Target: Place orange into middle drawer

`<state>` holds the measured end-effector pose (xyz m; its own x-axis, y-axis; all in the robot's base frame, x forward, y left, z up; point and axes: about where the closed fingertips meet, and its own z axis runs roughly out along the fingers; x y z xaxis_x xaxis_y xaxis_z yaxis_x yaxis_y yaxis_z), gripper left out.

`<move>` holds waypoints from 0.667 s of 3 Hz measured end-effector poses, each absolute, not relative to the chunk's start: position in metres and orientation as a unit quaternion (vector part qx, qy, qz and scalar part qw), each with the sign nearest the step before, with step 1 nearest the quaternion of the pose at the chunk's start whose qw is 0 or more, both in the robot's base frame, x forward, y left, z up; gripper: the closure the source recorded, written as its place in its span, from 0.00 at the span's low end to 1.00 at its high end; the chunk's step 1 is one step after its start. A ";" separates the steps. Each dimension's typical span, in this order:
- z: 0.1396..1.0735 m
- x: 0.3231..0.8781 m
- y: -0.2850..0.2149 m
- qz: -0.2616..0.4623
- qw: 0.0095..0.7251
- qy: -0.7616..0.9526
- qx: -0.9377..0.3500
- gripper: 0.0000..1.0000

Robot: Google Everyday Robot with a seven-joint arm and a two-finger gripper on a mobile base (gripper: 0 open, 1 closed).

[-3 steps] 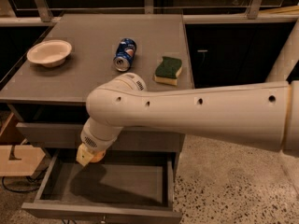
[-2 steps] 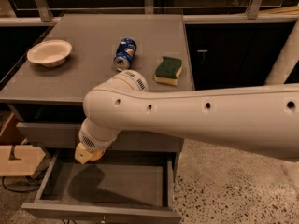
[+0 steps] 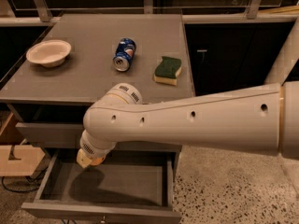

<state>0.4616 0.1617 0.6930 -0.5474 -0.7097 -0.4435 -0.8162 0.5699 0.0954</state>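
The middle drawer [image 3: 126, 186] is pulled open below the grey cabinet top, and its inside is bare. My gripper [image 3: 88, 158] hangs over the drawer's back left part, just under the upper drawer's front. It is shut on the orange [image 3: 97, 161], of which only a small orange patch shows between the pale fingers. My thick white arm crosses the view from the right and hides the drawer fronts behind it.
On the cabinet top [image 3: 88, 78] are a white bowl [image 3: 48, 52] at the left, a blue can [image 3: 124, 54] lying on its side, and a green-and-yellow sponge [image 3: 167, 70]. A wooden box [image 3: 14, 155] stands on the floor at the left.
My gripper with the orange has sunk slightly lower over the open drawer. The things on top have not moved.
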 end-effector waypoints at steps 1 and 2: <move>0.663 0.467 0.162 0.151 0.161 0.878 -0.425 1.00; 0.663 0.467 0.162 0.151 0.161 0.878 -0.425 1.00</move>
<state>0.4666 0.1618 0.6634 -0.5874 -0.6974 -0.4106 -0.7945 0.5936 0.1284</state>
